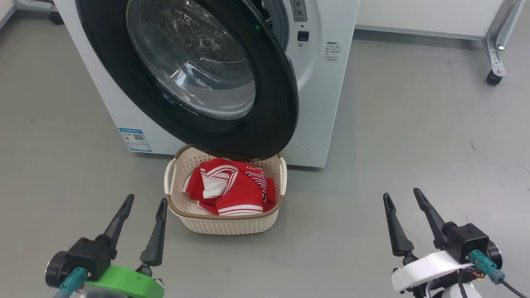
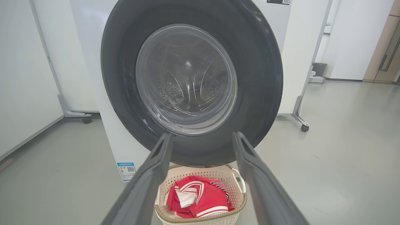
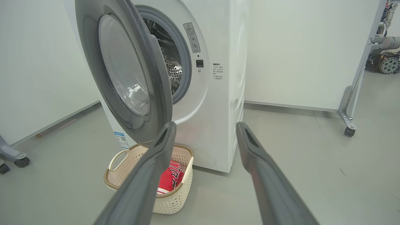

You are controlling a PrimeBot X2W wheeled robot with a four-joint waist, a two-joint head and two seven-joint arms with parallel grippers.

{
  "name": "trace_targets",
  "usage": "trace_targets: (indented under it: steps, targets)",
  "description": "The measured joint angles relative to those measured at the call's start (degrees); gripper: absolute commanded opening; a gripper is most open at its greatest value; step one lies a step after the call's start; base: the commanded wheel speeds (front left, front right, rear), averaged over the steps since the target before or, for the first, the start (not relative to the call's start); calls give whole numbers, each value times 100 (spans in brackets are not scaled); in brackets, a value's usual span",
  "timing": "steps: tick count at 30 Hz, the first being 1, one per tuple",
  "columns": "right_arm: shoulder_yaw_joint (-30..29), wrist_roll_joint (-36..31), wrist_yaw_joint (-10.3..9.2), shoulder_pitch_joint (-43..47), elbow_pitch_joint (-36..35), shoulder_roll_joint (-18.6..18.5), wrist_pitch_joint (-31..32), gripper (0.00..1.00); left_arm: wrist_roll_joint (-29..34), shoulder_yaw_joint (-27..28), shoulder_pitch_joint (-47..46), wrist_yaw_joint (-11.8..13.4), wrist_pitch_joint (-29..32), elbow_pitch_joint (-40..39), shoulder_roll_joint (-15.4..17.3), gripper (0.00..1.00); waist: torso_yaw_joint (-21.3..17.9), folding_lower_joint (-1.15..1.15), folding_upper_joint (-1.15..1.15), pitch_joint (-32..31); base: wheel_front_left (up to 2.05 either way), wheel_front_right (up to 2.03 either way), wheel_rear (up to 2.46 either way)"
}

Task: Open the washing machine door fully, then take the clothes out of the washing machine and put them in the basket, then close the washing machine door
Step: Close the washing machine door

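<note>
Hovering short of the basket [image 1: 223, 215], my left gripper [image 1: 148, 198] and right gripper [image 1: 401, 192] stand spread, empty; the clothes [image 1: 232, 186] lie heaped inside it, the washing machine door [image 1: 273, 103] hangs half-open over its far rim, and from my right wrist the drum [image 3: 175, 67] shows behind that door.

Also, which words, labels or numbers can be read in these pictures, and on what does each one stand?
Nothing reads clearly.
Blue sticker, low on the washing machine front: QR code and print, too small.
Grey warning label beside the drum: too small.
Printed lines beside the door latch: blurred.
Dark lettering on the red jersey in the basket: folded, unreadable.
</note>
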Motion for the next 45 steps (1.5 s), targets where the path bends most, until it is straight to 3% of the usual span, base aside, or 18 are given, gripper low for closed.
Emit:
trace_targets:
  steps: [24, 25, 26, 27, 32, 39, 45]
  targets:
    - [-9, -33, 0, -1, -29, 5, 0, 100, 402, 254, 233, -160, 0, -125, -263, 100, 13, 0, 0, 71, 0, 0, 0]
    - [-9, -32, 0, -1, -36, 5, 0, 85, 421, 265, 235, -162, 0, -125, -272, 100, 15, 0, 0, 76, 0, 0, 0]
    - [-10, -24, 1, -2, -36, 8, 0, 28, 446, 272, 236, -163, 0, -125, -281, 100, 17, 0, 0, 80, 0, 0, 0]
    - [-10, -22, 1, -2, -36, 11, 0, 0, 463, 279, 237, -171, 0, -125, -291, 100, 20, 0, 0, 85, 0, 0, 0]
    - [68, -69, 23, -32, -133, -5, 0, 0, 521, 283, 243, -213, 0, -154, -331, 100, 43, 0, 0, 157, 0, 0, 0]
    - [620, -438, 204, -519, -154, -363, 0, 0, 605, 200, 227, -311, 0, -192, -392, 100, 123, 0, 0, 382, 0, 0, 0]
    - [1120, -561, 258, -1016, -112, -459, 13, 0, 658, 165, 190, -339, 0, -191, -515, 100, 266, 0, 0, 580, 0, 0, 0]
